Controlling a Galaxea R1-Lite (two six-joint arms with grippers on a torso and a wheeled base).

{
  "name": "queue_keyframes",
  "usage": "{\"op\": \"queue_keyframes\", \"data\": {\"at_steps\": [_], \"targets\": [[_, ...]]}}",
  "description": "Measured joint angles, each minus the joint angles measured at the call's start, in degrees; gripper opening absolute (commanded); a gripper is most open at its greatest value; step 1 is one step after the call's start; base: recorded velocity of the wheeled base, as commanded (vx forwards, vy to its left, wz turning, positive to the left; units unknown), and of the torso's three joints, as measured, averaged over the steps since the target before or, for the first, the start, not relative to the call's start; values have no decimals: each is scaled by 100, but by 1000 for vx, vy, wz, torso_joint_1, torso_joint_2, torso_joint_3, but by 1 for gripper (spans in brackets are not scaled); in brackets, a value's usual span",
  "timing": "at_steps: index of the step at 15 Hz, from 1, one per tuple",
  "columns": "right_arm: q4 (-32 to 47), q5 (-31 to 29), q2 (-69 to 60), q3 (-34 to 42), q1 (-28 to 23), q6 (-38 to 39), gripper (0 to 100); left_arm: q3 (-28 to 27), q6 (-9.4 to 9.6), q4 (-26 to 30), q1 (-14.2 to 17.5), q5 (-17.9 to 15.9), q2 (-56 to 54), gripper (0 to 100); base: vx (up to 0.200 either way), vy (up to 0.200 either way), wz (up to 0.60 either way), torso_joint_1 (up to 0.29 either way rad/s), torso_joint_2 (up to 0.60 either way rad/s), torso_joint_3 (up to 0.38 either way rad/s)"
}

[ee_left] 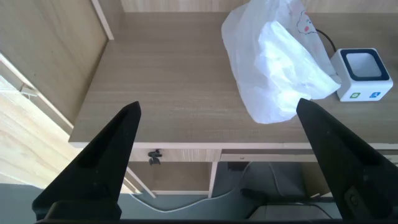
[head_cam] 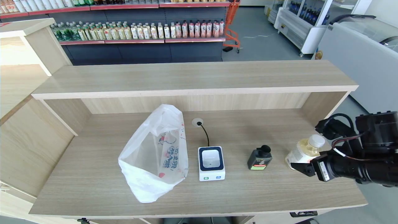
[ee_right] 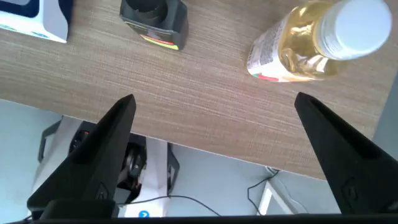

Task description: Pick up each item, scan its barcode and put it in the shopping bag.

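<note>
**Both end effectors released, three items and bag on the table**

The white shopping bag lies open on the table, left of centre. Just right of it sits the white scanner. Further right stands a small dark bottle, then a yellow-liquid bottle with a white cap. The right end effector hangs with fingers spread wide at the table's near right edge, just near of the yellow-liquid bottle. The left end effector is likewise spread, holding nothing, by the near edge, left of the bag.
</note>
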Motion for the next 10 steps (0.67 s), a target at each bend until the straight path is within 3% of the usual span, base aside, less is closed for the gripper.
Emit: {"op": "queue_keyframes", "data": {"at_steps": [2,10], "targets": [[-596,33,786,-122,121,-822,100,0,-2,0,0,0,0,100,0,0,0,0,0,0],[-1103,84,2382,-1056,691,-1560,100,0,-2,0,0,2,0,100,0,0,0,0,0,0]]}}
